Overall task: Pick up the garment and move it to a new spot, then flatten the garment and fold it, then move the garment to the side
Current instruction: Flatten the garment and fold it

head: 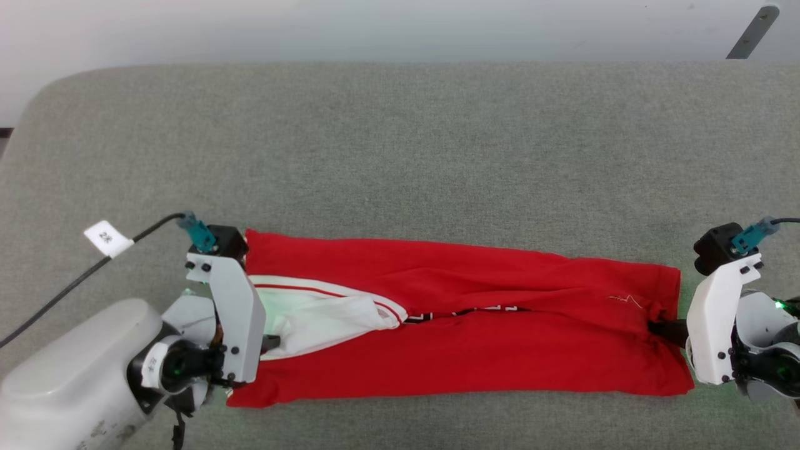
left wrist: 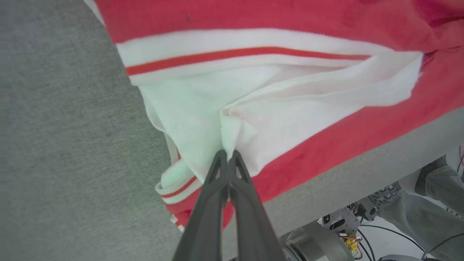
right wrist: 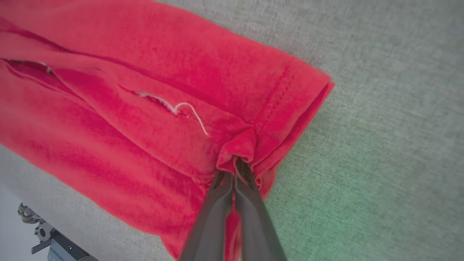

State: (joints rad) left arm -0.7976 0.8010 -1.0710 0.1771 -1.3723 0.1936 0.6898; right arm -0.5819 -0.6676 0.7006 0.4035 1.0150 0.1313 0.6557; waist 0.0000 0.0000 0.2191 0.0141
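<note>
Showed a grey cloth-topped table point(head: 400, 144) running almost the full width of the head view. Found the red shirt point(head: 500, 356) folded into a long band, lying flat along the table's near edge and well clear of the far edge. Saw its two long flaps meeting along a crease down the middle, with a sliver of dark print between them.

Placed the left gripper point(head: 272, 342) at the band's left end. Showed it closer in the left wrist view point(left wrist: 227, 154), jaws clenched on a pinch of the white sleeve point(left wrist: 253, 108), which lay spread over the red cloth point(left wrist: 253, 14) with a thin red stripe along its trim.

Placed the right gripper point(head: 662, 328) at the band's right end. Showed it closer in the right wrist view point(right wrist: 235, 168), jaws clamped on a small bunch of red hem, the stitched edge of the shirt point(right wrist: 145, 54) puckered around the fingertips.

Noted a loose white thread point(right wrist: 188, 112) curling on the cloth just beside that pinch. Noted a white paper tag point(head: 107, 237) on a dark cable near the table's left end.
</note>
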